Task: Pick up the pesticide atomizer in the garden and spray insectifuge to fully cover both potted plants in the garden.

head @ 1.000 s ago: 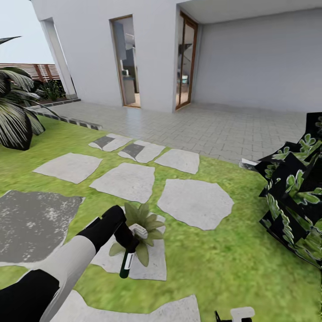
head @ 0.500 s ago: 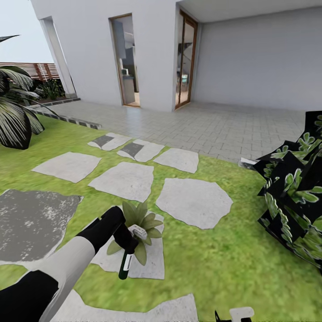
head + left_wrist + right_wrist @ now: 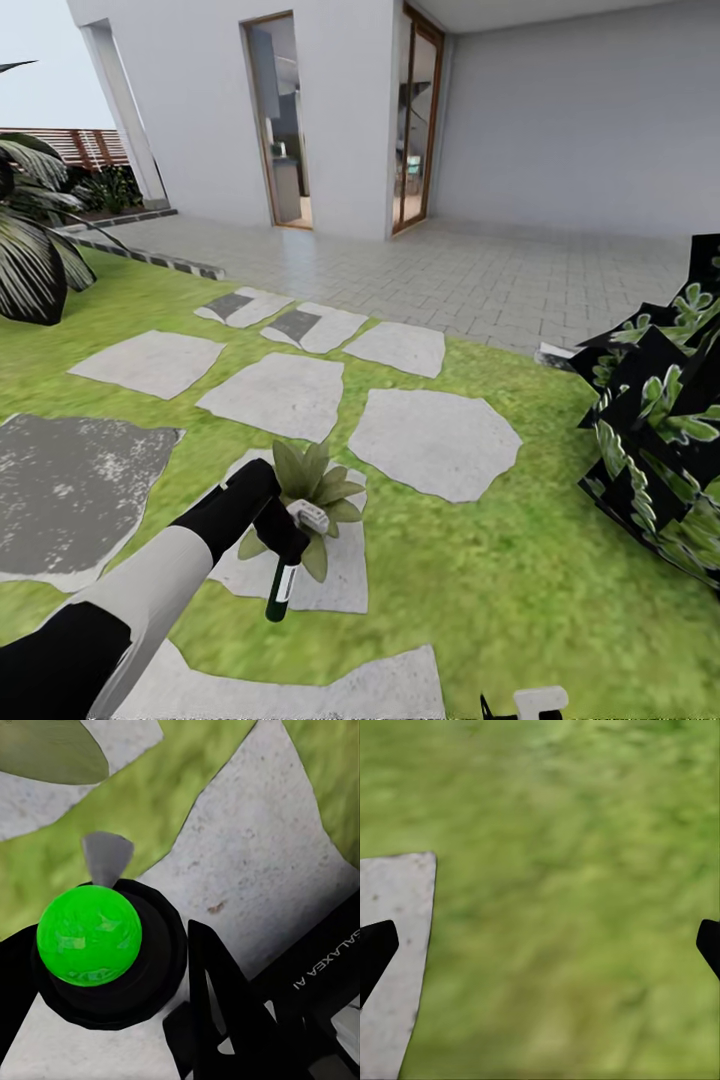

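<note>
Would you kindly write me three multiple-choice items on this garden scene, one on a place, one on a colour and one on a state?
1. Where is the potted plant sitting?
A. on a stepping stone
B. on the tiled terrace
C. inside the doorway

2. What colour is the atomizer bottle's body in the head view?
A. red
B. dark green
C. yellow

3. How do the right gripper's fingers stand?
A. closed on a leaf
B. spread apart over grass
C. gripping a stone

Answers: 1 A, grey stone shows under its leaves; 2 B, the bottle hanging from the left gripper is dark green; 3 B, the two dark fingertips sit at opposite edges of the right wrist view with lawn and the edge of a grey stepping stone between.
</note>
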You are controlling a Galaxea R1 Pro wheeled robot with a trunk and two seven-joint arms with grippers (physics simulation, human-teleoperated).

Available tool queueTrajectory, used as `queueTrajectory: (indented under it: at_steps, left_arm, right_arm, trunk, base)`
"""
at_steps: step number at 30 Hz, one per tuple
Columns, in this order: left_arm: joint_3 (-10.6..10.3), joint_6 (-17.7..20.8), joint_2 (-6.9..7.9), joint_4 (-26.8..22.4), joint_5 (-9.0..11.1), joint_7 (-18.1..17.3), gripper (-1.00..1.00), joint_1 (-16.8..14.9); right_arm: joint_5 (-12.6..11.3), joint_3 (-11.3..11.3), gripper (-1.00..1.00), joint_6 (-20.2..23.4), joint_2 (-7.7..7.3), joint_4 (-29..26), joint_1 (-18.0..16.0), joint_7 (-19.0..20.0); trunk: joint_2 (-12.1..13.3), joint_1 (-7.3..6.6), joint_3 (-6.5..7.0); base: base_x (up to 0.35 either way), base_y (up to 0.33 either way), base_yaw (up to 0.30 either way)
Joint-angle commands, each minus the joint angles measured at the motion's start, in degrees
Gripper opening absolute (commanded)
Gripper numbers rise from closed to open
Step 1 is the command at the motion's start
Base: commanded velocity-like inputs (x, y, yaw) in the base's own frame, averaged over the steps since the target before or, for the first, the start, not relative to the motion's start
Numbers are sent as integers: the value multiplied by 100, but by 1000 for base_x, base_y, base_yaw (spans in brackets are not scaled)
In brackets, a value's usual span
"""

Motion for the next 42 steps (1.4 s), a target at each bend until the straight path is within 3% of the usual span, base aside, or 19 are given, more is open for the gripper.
queueTrajectory:
  at_steps: [1,11,17,30,42]
  left_arm:
    - [1,26,-2,-10,-58,-59,-100,-12]
    - [28,35,-18,-20,-54,-59,-100,-246]
    - [1,35,-35,-14,-54,-59,-100,-247]
    - [-25,35,-76,-6,-54,-59,-100,-196]
    - [-34,26,-77,-3,-54,-59,-100,-170]
  right_arm:
    - [24,47,100,-7,0,4,-2,-57]
    - [24,46,100,-7,0,4,-5,-48]
    - [24,45,100,-7,0,4,-1,-48]
    - [30,43,100,-7,-18,11,-1,-48]
    - [31,48,100,-7,-19,6,-2,-51]
  trunk:
    - [-2,-1,-14]
    - [-2,-1,-62]
    - [-2,-1,-62]
    - [-2,-1,-62]
    - [-2,-1,-62]
  base:
    - [0,0,0]
    - [77,0,0]
    - [288,0,0]
    - [23,0,0]
    - [105,-198,0]
